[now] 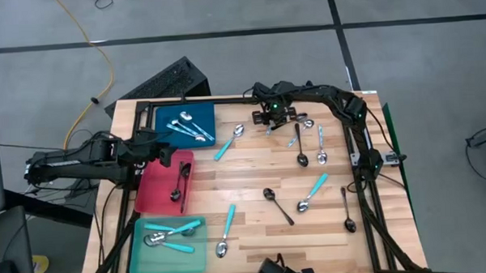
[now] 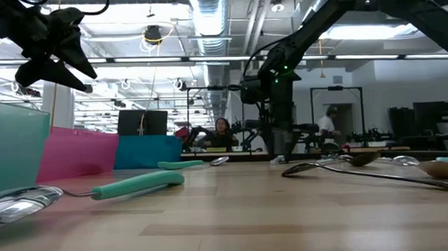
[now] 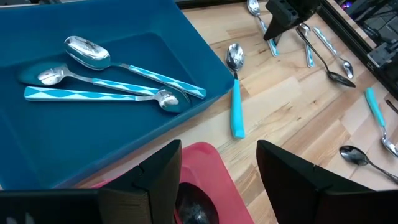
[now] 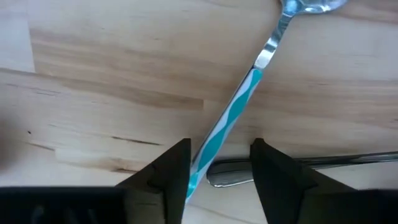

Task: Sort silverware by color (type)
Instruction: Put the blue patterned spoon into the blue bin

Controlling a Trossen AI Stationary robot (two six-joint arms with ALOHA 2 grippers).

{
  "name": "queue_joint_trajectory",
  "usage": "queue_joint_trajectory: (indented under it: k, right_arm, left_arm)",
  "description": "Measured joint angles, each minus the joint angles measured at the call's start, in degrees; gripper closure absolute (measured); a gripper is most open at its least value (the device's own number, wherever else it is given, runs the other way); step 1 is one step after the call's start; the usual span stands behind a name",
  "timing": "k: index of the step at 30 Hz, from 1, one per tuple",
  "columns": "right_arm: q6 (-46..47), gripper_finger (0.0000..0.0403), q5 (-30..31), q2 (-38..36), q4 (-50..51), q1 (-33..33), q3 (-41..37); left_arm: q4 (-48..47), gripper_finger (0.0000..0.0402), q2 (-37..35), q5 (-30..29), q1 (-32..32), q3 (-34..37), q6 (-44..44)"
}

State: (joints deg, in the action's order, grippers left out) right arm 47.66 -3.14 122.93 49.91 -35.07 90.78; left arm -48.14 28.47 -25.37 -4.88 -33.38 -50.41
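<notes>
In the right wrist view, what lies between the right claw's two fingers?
The striped turquoise-and-white handle of a silver spoon runs between the right claw's open fingers, over bare wooden tabletop.

turquoise-handled, silver and black spoons (image 1: 311, 192) lie scattered flat across the wooden table, some in trays.

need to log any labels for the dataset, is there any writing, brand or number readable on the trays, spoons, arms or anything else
No readable text in any view.
The blue tray, red tray and teal tray: plain, no labels.
The spoons, such as the striped-handled spoon between the right gripper's fingers: no markings visible.
Monitors in the room behind: too small to read.
</notes>
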Motion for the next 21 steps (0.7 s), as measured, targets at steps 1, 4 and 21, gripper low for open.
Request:
queue_joint_trajectory:
  k: [1,4,21]
  right_arm:
    - [0.00,0.0231,0.00,0.00,0.02,0.00,0.00]
    - [0.00,0.0262,0.01,0.00,0.09,0.00,-0.03]
    - [-2.91,0.0346,0.04,0.04,-0.24,0.63,-0.07]
  left_arm:
    - [0.00,0.0207,0.00,-0.03,0.00,0.02,0.00]
    - [0.00,0.0207,0.02,-0.04,0.02,0.02,0.02]
    - [0.00,0.0207,0.00,-0.10,0.02,0.01,0.24]
